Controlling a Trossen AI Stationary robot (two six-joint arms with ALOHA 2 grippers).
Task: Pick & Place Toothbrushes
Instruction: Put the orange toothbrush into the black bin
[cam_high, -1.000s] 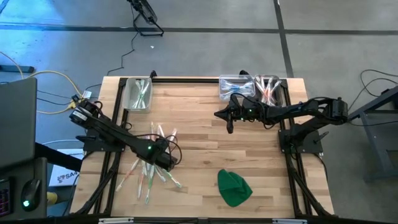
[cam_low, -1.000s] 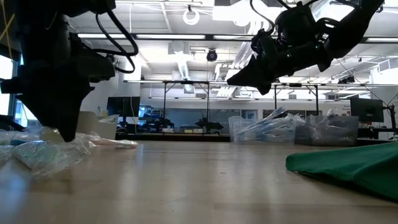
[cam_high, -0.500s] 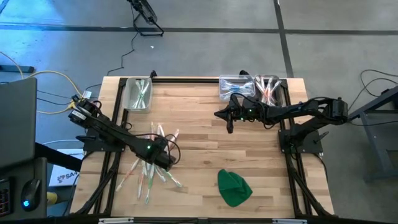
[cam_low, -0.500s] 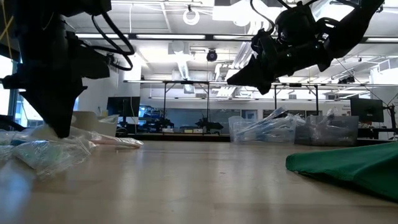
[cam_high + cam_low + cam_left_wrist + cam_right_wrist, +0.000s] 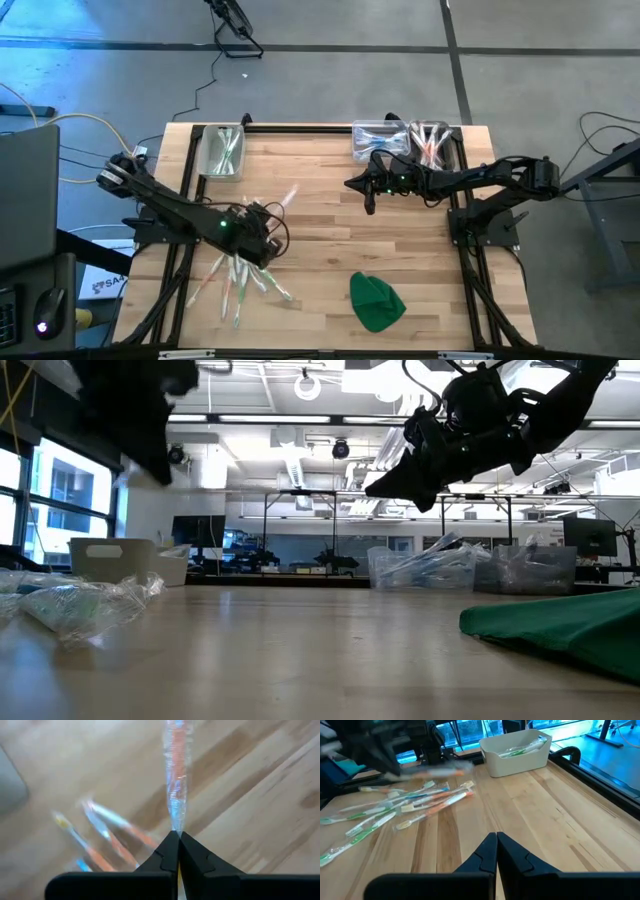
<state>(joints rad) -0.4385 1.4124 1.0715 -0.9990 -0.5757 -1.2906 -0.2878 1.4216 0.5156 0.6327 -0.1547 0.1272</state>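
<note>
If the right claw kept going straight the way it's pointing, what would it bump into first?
Probably the white bin on the table. The shut right gripper points across bare wood toward it; the toothbrushes sit off to one side. Depth is hard to judge.

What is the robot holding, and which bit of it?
The left gripper is shut on one end of a wrapped orange toothbrush, lifted off the table. The right gripper is shut and holds nothing.
</note>
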